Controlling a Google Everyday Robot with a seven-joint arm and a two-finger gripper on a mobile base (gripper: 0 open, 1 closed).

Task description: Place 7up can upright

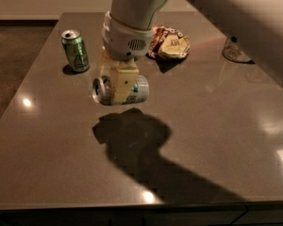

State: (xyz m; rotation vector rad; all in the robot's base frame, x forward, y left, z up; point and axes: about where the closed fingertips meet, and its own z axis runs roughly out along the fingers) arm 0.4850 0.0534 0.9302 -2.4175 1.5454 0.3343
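Note:
The 7up can point(138, 90), pale silvery-white with a light green band, hangs on its side in my gripper point(117, 84), lifted above the dark table point(217, 140). Its silver top point(99, 89) faces left. My gripper reaches down from the big white arm at the top of the view and is shut on the can's middle, with a cream finger point(122, 83) across its front. A shadow lies on the table below and to the right of the can.
A darker all-green can point(76, 50) stands upright at the back left. A crumpled brown snack bag point(170, 44) lies at the back centre. A clear round object point(236, 52) sits at the back right, partly hidden by my arm.

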